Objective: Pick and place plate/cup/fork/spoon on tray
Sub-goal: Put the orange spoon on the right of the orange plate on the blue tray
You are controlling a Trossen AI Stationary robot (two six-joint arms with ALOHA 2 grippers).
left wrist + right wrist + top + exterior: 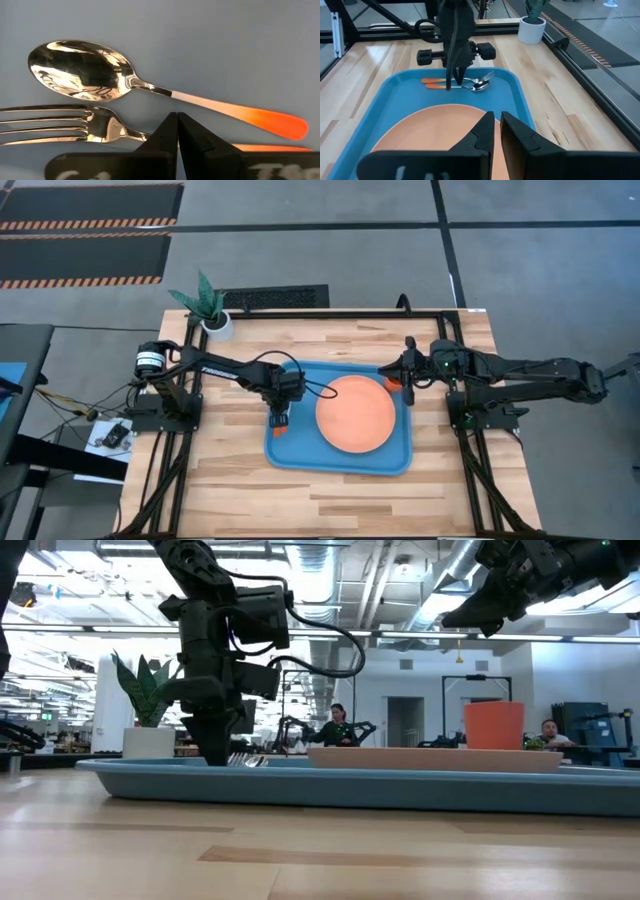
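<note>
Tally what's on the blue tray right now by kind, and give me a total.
Plate: 1
Cup: 1
Fork: 1
Spoon: 1
Total: 4, all on the tray. Fork and spoon lie side by side under the left claw.

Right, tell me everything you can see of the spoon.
The spoon is small, with a shiny silver metal bowl, rounded and mirror-like, a narrow neck, and a handle that fades from pale to bright orange at its tip. It lies flat, hollow side up, on the floor of the blue tray, at the end away from the plate. The fork lies close alongside, roughly parallel, handles pointing the same way. The left gripper stands over the fork's handle, jaws shut, not on the spoon.
</note>
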